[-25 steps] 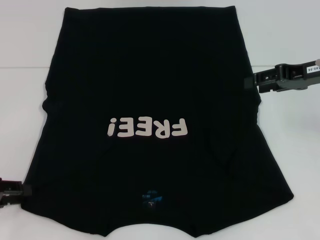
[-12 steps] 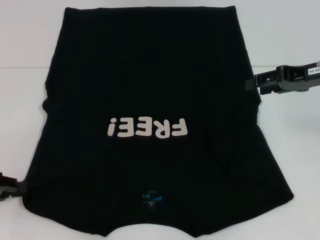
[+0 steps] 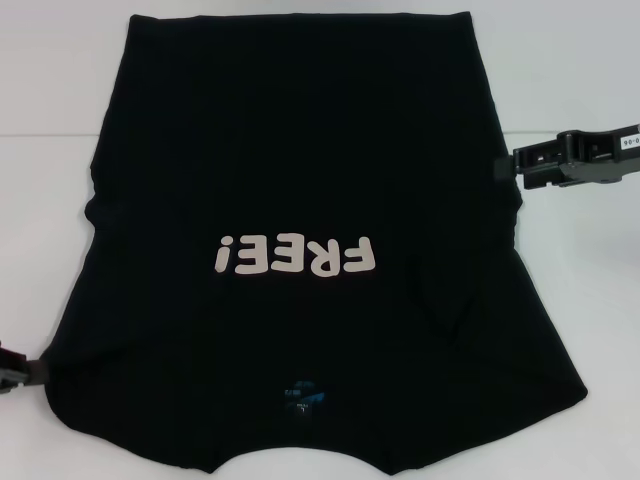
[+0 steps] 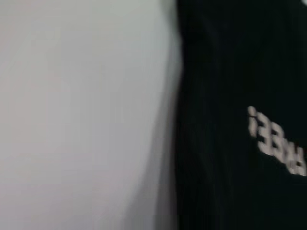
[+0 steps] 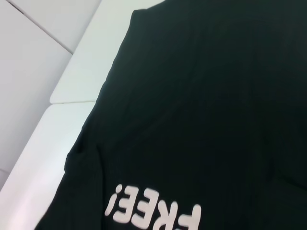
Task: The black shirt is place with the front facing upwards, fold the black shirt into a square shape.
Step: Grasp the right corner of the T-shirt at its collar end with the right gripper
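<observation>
Black shirt [image 3: 300,200] spread flat on the white worktop [image 3: 60,100], lettering up.

The off-white "FREE!" print [image 3: 296,255] faces up, the neck label [image 3: 300,393] at the near edge. The right pincer [image 3: 503,167] hovers above the shirt's right edge; the left pincer [image 3: 30,371] sits at its near-left corner. Whether the right pincer is spread cannot be told; the left one is nearly shut.

White table [image 3: 60,120] — black shirt [image 3: 300,150] spread flat.
</observation>
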